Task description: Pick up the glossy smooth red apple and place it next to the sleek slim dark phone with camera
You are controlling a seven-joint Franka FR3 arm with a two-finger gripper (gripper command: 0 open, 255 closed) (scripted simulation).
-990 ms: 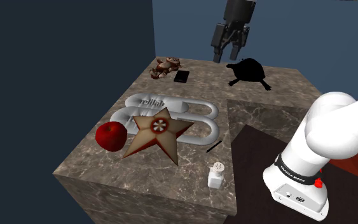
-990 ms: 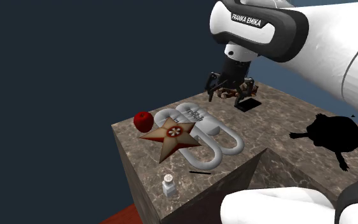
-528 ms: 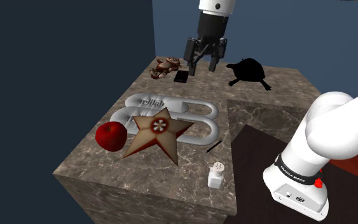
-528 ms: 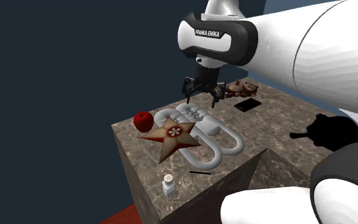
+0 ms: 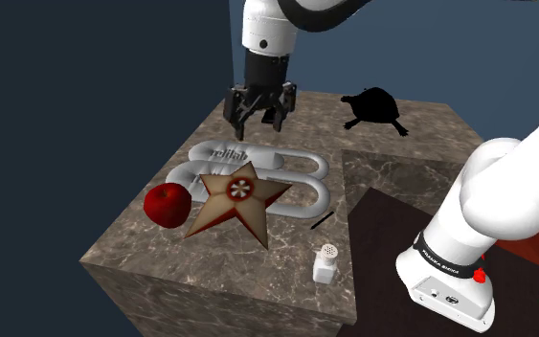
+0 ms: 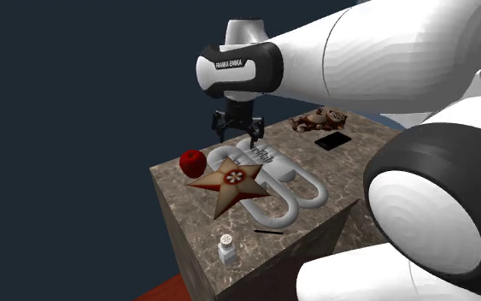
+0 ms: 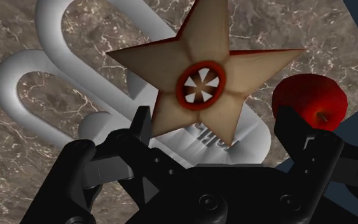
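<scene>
hovering with gripper (image 5: 260, 108) spread wide and empty above white loops (image 5: 301, 168); red apple (image 5: 167, 204) lying toward shoulder view's lower left, at table (image 5: 143, 244) edge, just beside star (image 5: 240, 196).

The apple (image 5: 167, 204) is red, the star (image 5: 238, 194) tan with a red-ringed centre, the counter (image 5: 167, 244) brown with pale veins.

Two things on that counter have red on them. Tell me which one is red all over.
The round apple at the counter's edge. The flat star beside it is tan, with only a red ring and rim.
</scene>
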